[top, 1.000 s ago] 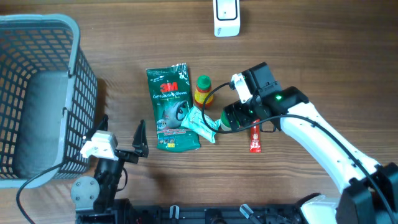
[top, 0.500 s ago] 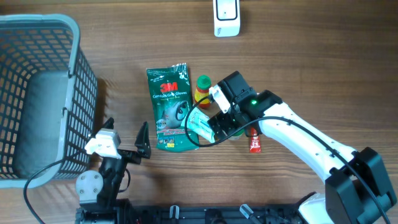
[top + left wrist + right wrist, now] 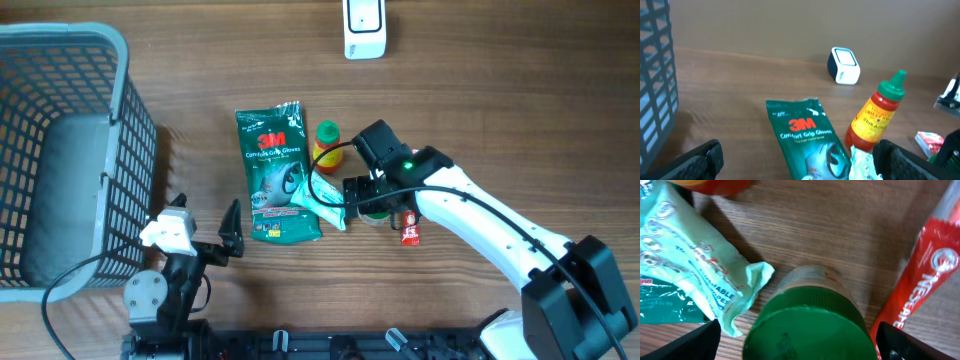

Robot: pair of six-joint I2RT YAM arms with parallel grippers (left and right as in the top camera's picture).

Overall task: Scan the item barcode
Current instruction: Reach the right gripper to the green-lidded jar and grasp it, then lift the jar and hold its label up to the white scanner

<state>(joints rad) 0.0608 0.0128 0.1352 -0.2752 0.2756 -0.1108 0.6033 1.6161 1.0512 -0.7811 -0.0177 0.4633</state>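
Observation:
A jar with a green lid (image 3: 810, 330) stands on the wooden table between a pale green packet (image 3: 695, 265) and a red Nestle sachet (image 3: 922, 280). My right gripper (image 3: 800, 347) hovers open right above it, one finger on each side of the lid, nothing held. From overhead the right gripper (image 3: 371, 203) covers most of the jar. The white barcode scanner (image 3: 364, 25) stands at the table's far edge. My left gripper (image 3: 205, 215) hovers open near the front edge, facing a green 3M gloves pack (image 3: 807, 135) and a sriracha bottle (image 3: 877, 117).
A large grey plastic basket (image 3: 60, 60) fills the left side. The sriracha bottle (image 3: 326, 145), the 3M pack (image 3: 273, 175), the pale green packet (image 3: 325, 200) and the red sachet (image 3: 410, 228) crowd close around the jar.
My right arm swung left and came down over the green-lidded jar, then drew back slightly. The left arm shifted only a little. Both grippers stayed open.

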